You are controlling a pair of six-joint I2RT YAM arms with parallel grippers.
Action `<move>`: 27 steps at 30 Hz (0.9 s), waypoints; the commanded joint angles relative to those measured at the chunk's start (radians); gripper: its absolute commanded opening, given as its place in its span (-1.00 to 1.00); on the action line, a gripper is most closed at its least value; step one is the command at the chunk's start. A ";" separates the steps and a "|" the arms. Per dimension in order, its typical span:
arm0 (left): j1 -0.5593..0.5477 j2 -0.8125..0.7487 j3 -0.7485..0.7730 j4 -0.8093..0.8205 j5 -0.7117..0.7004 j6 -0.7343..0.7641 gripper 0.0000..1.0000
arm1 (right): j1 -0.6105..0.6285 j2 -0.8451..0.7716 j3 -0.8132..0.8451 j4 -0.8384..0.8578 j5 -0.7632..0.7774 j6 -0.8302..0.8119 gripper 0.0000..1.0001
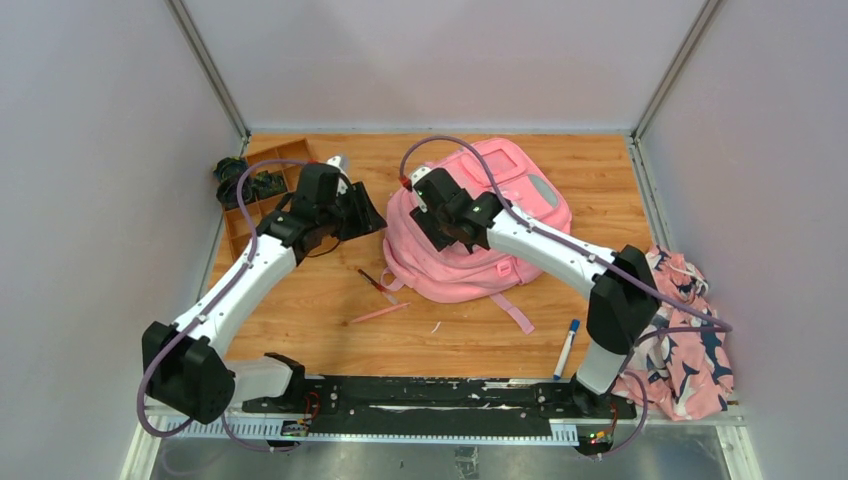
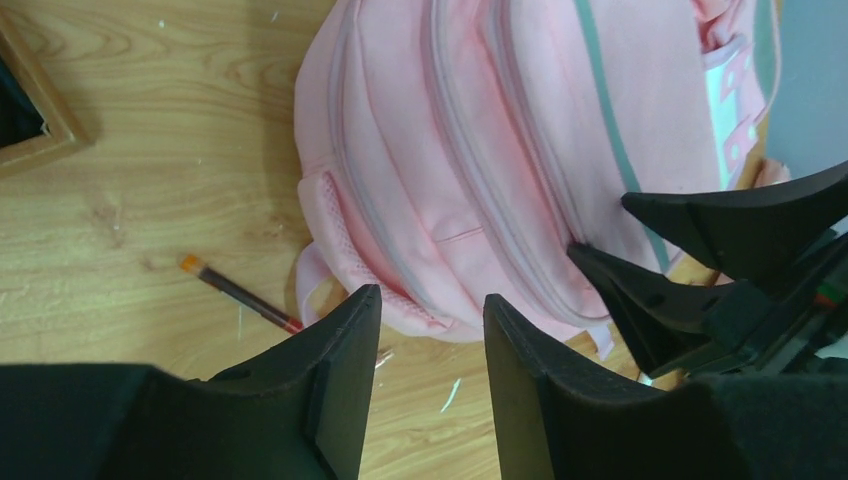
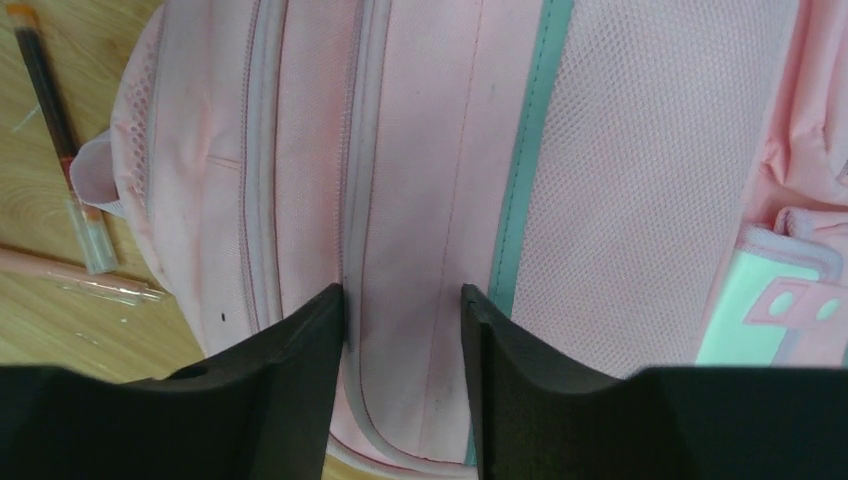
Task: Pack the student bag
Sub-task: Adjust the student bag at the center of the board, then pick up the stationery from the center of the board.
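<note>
The student bag (image 1: 450,268) lies flat in the middle of the table, closer to the far edge. It looks shut: the grey zip lines (image 3: 355,200) run closed across the pink cloth, so packing seems to be at the very start.

The right gripper (image 3: 400,292) is down over the bag, its two fingers apart with one zip line just beside the left one. It holds nothing. It looks ready to find the zip and open the bag. The left gripper (image 2: 428,305) hangs over the bag's left side, fingers apart and empty too.

The things to pack still lie out on the table. A thin brush (image 1: 376,283) and a pink pen (image 1: 380,313) sit just beside the bag, on its near left side. A blue marker (image 1: 567,345) lies close to the near edge. A flowery cloth (image 1: 690,340) is bunched in the near right corner.
</note>
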 commanded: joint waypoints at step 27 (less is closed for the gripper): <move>-0.041 -0.093 -0.312 -0.102 -0.208 0.024 -0.11 | -0.195 -0.236 -0.082 0.064 -0.297 0.146 -1.00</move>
